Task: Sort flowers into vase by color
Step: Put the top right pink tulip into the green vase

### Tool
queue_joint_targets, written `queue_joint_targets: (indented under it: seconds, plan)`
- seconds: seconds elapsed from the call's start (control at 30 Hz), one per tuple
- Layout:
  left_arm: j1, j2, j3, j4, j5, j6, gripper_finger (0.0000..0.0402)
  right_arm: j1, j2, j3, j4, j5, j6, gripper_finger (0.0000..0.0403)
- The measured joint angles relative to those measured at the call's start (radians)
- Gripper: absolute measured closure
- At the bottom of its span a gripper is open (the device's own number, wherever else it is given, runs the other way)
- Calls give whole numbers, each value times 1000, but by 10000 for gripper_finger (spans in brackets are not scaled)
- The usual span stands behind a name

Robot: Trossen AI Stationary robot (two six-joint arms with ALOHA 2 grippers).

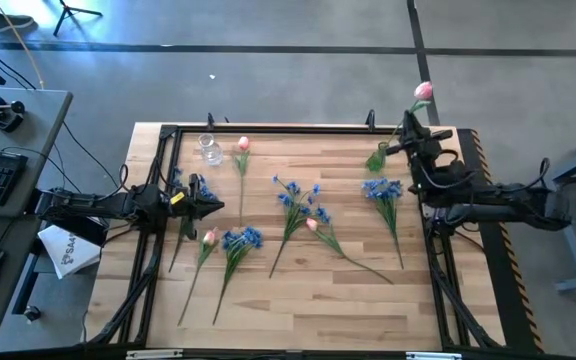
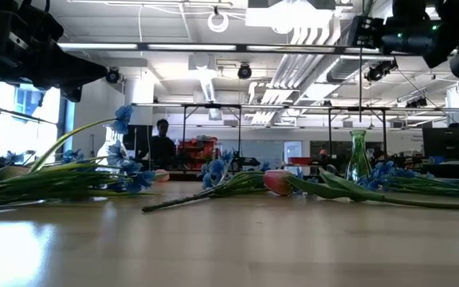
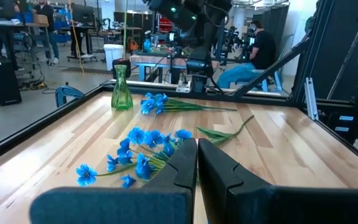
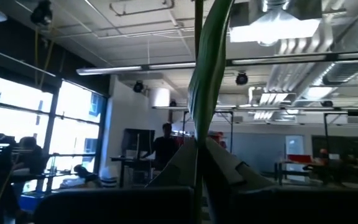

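Observation:
Several flowers lie flat on the wooden table: pink tulips [image 1: 242, 145], [image 1: 209, 237], [image 1: 313, 224] and blue clusters [image 1: 241, 240], [image 1: 293, 195], [image 1: 383, 188]. A clear vase [image 1: 211, 150] stands at the far left and a green vase [image 1: 376, 158] at the far right. My right gripper [image 1: 408, 128] is raised over the far right corner, shut on a pink tulip whose head [image 1: 423, 92] reaches past the far edge. My left gripper [image 1: 213, 208] hovers shut at the table's left, holding nothing. My right gripper pinches the tulip's green stem and a long leaf [image 4: 199, 134] between its two fingers. The fingers slant upward and the stem runs on up out of them. The tulip is lifted clear of the table, head uppermost; its lower stem hangs below the gripper.
A black metal frame [image 1: 268, 128] runs round the table's edges. The blue cluster [image 3: 143, 152] lies just in front of my left gripper [image 3: 197, 146], with the green vase [image 3: 121, 87] beyond it. People work at desks in the room behind.

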Motion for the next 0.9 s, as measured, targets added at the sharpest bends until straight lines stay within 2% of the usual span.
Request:
queue_joint_targets:
  seconds: [0.2, 0.53, 0.7, 0.9]
  plan:
    - [0, 0, 0, -4, 0, 0, 398, -86, 35, 0, -45, -21, 138, 402]
    - [0, 0, 0, -5, 0, -1, 398, -100, 80, 0, -143, -32, 202, 392]
    - [0, 0, 0, -5, 0, -1, 398, -100, 80, 0, -150, -20, 209, 362]
    - [0, 0, 0, -6, 0, -1, 398, -100, 77, 0, -236, -2, 299, 300]
